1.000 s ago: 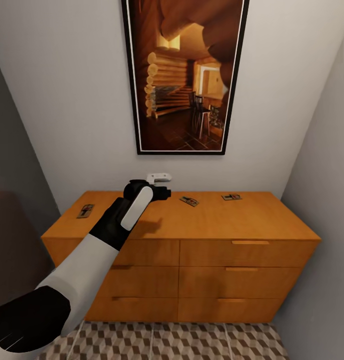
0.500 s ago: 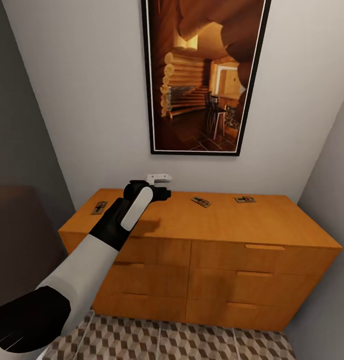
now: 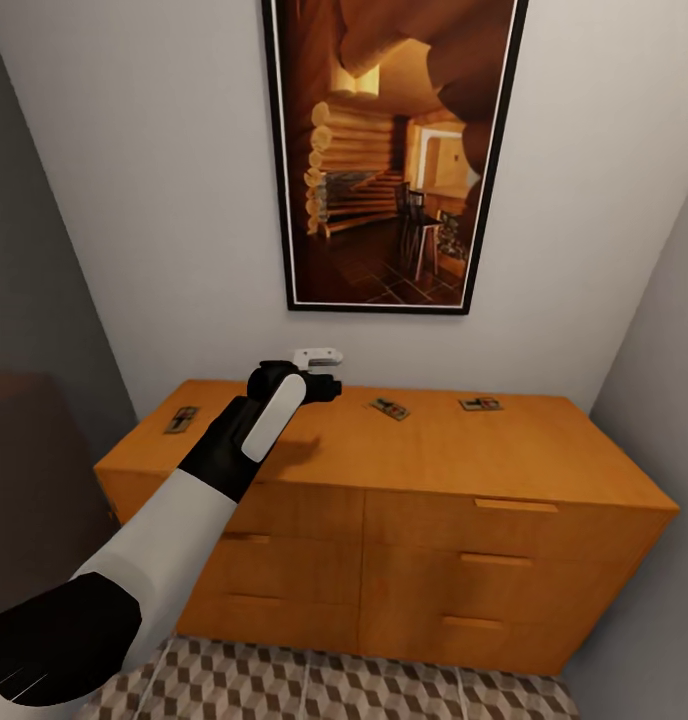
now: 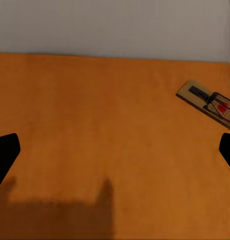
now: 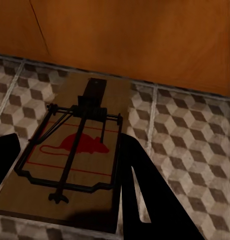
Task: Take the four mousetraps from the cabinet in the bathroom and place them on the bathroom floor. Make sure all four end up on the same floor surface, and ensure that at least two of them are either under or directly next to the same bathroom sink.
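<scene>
1. On top of the cabinet (image 3: 414, 455) three traps lie flat in the head view: one (image 3: 181, 419) near the edge at 9 o'clock, one (image 3: 389, 408) near the middle, one (image 3: 481, 404) toward 2 o'clock, all well apart from each other.
2. Above the cabinet top hovers the left gripper (image 3: 324, 372), between the 9 o'clock trap and the middle one. In its wrist view the two dark fingertips (image 4: 5, 155) stand wide apart with nothing between them, and one trap (image 4: 207, 101) lies at about 2 o'clock from its centre.
3. A fourth trap (image 5: 74, 155) is seen from the right wrist, with the floor (image 5: 190, 145) under it and orange wood behind. The right gripper (image 5: 69, 165) has its fingers at both long sides of the board. I judge it is clamped on the trap, but contact is not fully clear.
4. Handling, as I judge: each trap is a thin, stiff, light wooden board, so little force is needed.
5. The wire frame and spring on top are the delicate part, so it is better not to press there.
6. The best hold is across the two long edges of the board, fingers low, because it lies flat and leaves little to catch.
</scene>
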Available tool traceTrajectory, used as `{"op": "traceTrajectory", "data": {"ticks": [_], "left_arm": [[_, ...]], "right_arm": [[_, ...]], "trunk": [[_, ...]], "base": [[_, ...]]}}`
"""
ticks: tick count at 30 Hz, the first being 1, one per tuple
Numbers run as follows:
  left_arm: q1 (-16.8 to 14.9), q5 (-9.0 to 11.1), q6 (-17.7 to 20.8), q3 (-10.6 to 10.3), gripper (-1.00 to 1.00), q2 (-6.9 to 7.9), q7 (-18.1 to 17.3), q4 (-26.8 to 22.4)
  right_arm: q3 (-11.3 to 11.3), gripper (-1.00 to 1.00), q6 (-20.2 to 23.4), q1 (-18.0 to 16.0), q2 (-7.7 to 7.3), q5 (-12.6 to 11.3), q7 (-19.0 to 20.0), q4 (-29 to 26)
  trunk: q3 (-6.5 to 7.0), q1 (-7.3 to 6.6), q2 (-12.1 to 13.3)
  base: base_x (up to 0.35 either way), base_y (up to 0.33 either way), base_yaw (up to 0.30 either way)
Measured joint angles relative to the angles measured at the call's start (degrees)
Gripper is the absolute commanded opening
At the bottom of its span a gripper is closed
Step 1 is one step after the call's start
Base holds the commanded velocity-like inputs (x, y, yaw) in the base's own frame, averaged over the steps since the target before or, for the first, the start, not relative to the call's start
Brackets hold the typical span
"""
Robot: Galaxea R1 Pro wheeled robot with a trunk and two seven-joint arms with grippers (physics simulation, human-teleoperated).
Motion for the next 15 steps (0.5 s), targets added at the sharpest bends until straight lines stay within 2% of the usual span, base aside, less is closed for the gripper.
{"op": "traceTrajectory", "data": {"ticks": [5,15], "left_arm": [[0.00,-0.01,0.03,0.00,1.00,0.00,0.00,-0.03],[0.21,0.05,0.06,0.00,1.00,-0.01,0.00,-0.24]], "right_arm": [[0.00,-1.00,0.01,0.00,0.05,-0.03,0.00,-0.04],[0.00,-1.00,0.01,0.00,0.06,0.01,0.00,-0.03]], "trunk": [[0.00,0.01,0.00],[0.00,0.01,0.00]], "base": [[0.053,-0.190,0.000],[0.004,-0.082,0.000]]}}
